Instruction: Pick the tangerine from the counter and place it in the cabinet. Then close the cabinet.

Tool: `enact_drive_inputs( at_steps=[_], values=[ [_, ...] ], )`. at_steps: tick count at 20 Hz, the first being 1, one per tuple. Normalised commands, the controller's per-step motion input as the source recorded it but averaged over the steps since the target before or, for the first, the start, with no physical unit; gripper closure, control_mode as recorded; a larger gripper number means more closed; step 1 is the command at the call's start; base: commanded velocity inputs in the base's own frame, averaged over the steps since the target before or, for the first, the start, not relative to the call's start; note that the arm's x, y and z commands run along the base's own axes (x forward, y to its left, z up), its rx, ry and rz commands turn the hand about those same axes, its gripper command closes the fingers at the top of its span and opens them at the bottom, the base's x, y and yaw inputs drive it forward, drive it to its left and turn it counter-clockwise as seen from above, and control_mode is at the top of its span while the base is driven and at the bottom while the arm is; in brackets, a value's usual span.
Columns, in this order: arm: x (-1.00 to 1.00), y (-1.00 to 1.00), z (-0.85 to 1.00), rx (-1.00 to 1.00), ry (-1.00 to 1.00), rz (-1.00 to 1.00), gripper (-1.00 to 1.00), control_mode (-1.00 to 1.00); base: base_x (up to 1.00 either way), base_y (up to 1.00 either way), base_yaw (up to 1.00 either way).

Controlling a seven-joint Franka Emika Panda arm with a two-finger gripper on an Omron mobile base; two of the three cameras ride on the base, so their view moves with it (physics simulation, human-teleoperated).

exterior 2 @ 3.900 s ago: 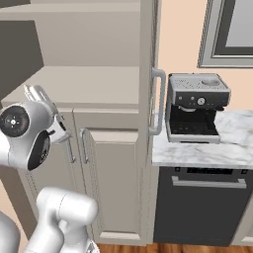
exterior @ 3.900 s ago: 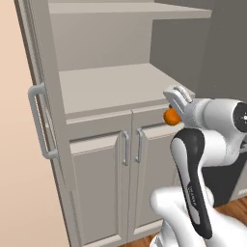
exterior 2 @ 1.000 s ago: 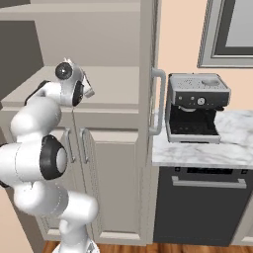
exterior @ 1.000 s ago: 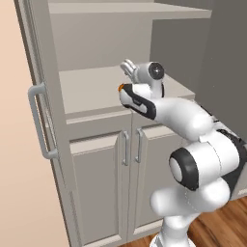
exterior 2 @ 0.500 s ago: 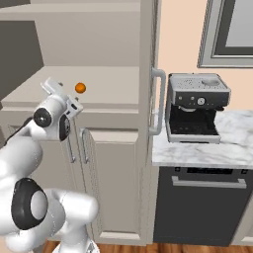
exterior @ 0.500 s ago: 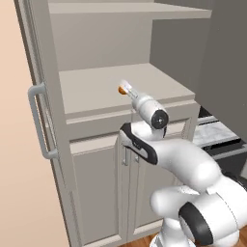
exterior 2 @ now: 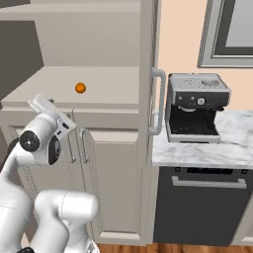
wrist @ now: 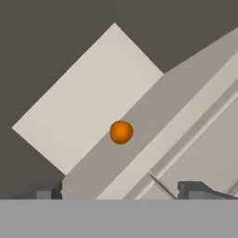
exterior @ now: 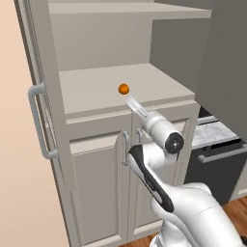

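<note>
Left base view — you see the small round bright-orange tangerine resting on the open beige-grey cabinet shelf, the two-finger gripper just below it. Right base view: fruit alone on shelf. Hand view — fingertips spread wide, released, nothing between them.

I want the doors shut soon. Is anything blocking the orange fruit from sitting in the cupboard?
Nothing visible does. The tangerine already sits on the cabinet shelf, apart from the open end effector, near the front edge.
</note>
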Motion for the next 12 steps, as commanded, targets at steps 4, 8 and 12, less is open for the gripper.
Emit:
enact_drive_inputs(
  at_steps=[4, 8, 12],
  values=[
    [-1.0, 0.0, 0.16, 0.0, 0.44, -0.01, -1.0, -1.0, 0.0, 0.0, 0.0],
    [-1.0, 0.0, 0.27, 0.0, 0.52, 0.0, -1.0, -1.0, 0.0, 0.0, 0.0],
    [-1.0, 0.0, 0.26, 0.0, 0.47, 0.0, -1.0, -1.0, 0.0, 0.0, 0.0]
  ],
)
